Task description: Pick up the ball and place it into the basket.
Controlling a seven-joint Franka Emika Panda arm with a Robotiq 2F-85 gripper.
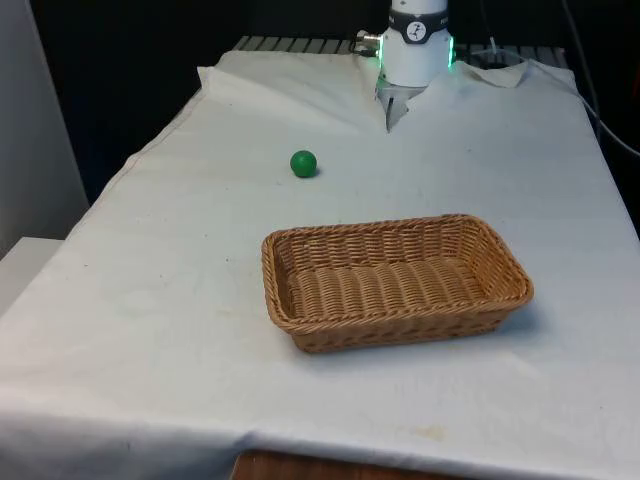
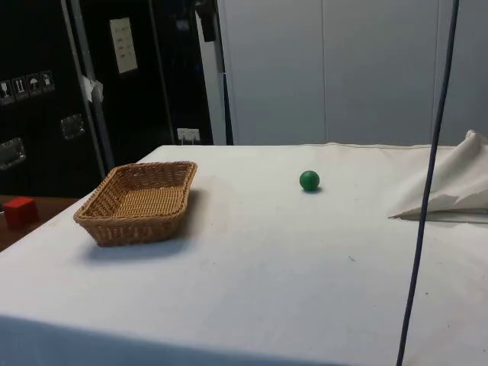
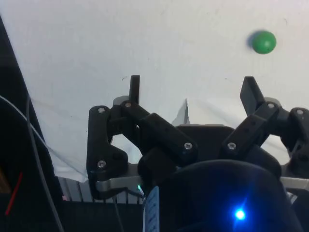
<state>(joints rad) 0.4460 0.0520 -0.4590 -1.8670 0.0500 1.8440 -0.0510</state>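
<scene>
A small green ball (image 1: 303,163) rests on the white cloth, left of the middle in the front view, also seen in the side view (image 2: 309,180) and in the wrist view (image 3: 263,42). A woven wicker basket (image 1: 500,255) stands nearer the table's front, with nothing in it; the side view shows the basket (image 2: 112,194) well apart from the ball. My gripper (image 3: 192,86) hangs high above the middle of the table, open, with nothing between its black fingers (image 3: 134,88). The ball lies well away from it.
The robot's white base (image 1: 416,45) stands at the far end, where the cloth bunches into folds (image 2: 457,183). A dark cable (image 2: 427,191) hangs down in the side view. A red block (image 2: 20,210) sits off the table beyond the basket.
</scene>
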